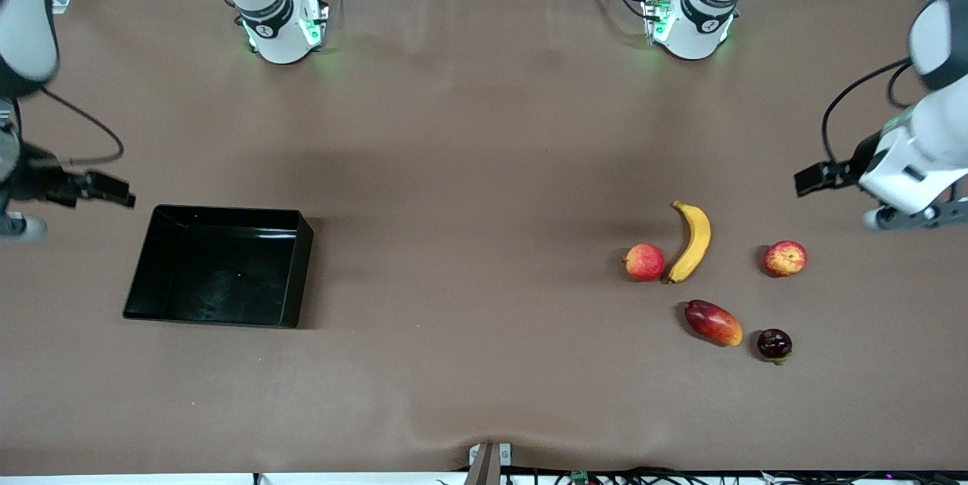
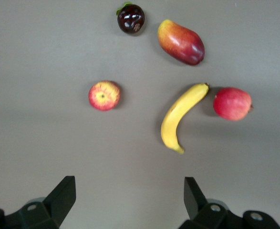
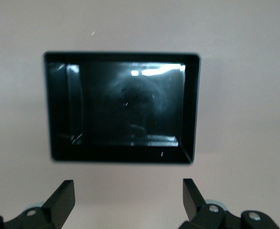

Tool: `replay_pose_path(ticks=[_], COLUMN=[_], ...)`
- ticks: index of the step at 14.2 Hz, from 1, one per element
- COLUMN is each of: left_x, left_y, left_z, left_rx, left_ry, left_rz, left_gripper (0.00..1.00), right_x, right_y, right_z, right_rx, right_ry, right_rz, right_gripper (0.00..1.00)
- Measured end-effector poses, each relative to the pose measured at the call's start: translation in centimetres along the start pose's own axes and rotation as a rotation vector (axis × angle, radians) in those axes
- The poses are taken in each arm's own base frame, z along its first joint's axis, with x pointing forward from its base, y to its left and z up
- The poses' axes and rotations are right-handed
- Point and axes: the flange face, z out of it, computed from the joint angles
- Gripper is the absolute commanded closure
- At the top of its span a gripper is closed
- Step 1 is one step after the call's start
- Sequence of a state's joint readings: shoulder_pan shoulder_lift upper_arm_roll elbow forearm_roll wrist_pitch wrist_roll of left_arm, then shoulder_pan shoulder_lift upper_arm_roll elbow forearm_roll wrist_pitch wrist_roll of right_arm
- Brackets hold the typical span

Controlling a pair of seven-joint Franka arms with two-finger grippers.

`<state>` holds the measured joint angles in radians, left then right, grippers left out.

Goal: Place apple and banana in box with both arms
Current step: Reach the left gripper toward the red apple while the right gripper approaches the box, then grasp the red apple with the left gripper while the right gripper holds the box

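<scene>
On the brown table (image 1: 484,167) a pinkish-red round fruit (image 1: 644,262) lies near the centre. A red-orange mango (image 1: 713,322) sits at five o'clock from it, with a dark glossy round fruit (image 1: 774,344) just beside the mango at four o'clock.

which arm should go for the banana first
Left. The open left gripper hangs at the fruit end of the table with the banana and apple in its wrist view. The open right gripper is moving over the table beside the empty box.
</scene>
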<state>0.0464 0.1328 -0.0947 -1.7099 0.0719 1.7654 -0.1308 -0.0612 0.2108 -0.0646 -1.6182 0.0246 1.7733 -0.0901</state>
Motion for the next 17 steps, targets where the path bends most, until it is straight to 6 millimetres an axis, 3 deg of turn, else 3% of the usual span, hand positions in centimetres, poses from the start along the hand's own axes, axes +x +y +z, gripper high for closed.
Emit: replay_pose_path(ticks=[4, 10, 14, 17], left_x=[0.4, 2.8, 4.2, 4.6], left_y=[-0.9, -3.5, -8.1, -9.8], left_z=[6.6, 13.9, 20.2, 24.1], left_rx=[-0.01, -0.03, -0.044, -0.054], left_ry=[0.021, 0.057, 0.048, 0.037], left_rz=[-0.01, -0.004, 0.01, 0.024], left_gripper=[0.0, 0.0, 0.0, 0.0], right_x=[4.0, 6.7, 6.9, 6.1], right_y=[3.2, 8.8, 12.5, 12.9], right_z=[8.5, 19.0, 25.1, 27.6], right_rx=[-0.013, -0.048, -0.066, -0.054], right_ry=[0.023, 0.111, 0.126, 0.084], right_rz=[-0.007, -0.043, -0.066, -0.061], right_gripper=[0.0, 0.0, 0.0, 0.0])
